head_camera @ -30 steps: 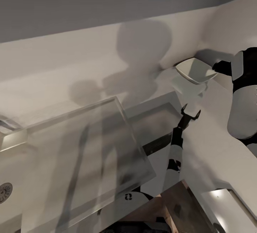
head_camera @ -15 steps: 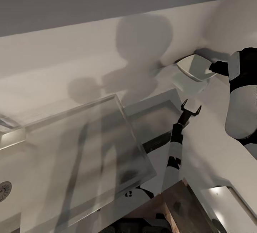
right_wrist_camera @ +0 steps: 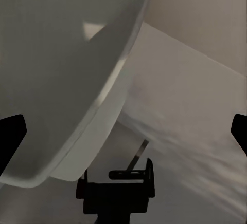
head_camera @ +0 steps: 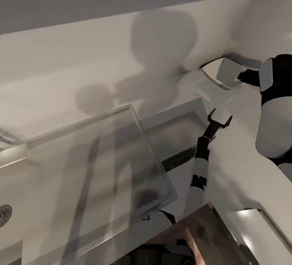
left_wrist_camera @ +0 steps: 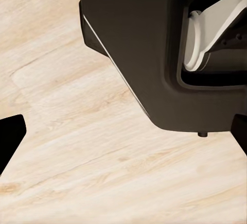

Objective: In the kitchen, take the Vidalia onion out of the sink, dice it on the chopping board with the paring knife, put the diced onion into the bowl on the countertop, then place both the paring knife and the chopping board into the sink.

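Bowl point(head_camera: 224, 73) tilted at the bench's point(head_camera: 243, 163) far right corner by the wall, against the right arm's wrist; right pincer's state cannot be told. Left pincer point(head_camera: 219, 120) open, over the floor beside the robot's base. Sink point(head_camera: 24, 212) lies far left.

The left gripper point(head_camera: 219, 120) was held down over the floor near the robot's base, its fingers spread apart; the right arm point(head_camera: 273, 107) was bent, its gripper hidden.

The bowl point(head_camera: 224, 73) is white, the countertop point(head_camera: 239, 163) glossy grey. The floor point(left_wrist_camera: 77, 157) is pale wood-grain. The arms are black and white.
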`<state>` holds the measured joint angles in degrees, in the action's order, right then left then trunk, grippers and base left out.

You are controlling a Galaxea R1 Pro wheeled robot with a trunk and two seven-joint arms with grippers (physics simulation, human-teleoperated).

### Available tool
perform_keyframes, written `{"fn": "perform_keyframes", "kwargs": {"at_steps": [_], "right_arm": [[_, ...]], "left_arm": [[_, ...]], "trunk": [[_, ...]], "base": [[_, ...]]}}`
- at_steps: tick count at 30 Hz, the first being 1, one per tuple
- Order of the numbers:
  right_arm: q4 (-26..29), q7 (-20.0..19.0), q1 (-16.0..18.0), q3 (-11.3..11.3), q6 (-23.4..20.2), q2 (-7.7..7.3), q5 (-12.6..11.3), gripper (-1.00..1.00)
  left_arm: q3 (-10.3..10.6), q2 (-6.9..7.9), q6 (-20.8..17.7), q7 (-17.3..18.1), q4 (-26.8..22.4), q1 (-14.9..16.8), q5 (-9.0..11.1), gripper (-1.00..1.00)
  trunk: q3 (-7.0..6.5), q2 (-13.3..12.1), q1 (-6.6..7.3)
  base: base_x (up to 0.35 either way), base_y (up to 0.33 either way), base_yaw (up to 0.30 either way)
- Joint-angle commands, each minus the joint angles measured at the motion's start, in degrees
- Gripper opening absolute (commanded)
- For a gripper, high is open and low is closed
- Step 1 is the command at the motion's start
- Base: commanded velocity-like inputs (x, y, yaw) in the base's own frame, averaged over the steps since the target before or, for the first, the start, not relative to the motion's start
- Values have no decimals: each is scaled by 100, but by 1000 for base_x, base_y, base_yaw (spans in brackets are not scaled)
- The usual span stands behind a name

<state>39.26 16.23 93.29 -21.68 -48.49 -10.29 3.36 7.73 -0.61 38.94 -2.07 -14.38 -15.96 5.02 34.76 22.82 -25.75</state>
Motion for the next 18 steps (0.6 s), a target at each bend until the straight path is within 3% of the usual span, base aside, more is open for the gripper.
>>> {"fn": "perform_keyframes", "kwargs": {"at_steps": [1, 18], "right_arm": [[3, -12, 5, -11, -29, 2, 33, 100], [22, -40, 5, -14, -21, 1, 12, 100]], "left_arm": [[51, 2, 8, -22, -9, -3, 52, 100], [53, -35, 8, -37, -3, -3, 47, 100]], "trunk": [[16, 10, -3], [171, 10, -3]], "base": [[0, 0, 0], [0, 0, 0]]}}
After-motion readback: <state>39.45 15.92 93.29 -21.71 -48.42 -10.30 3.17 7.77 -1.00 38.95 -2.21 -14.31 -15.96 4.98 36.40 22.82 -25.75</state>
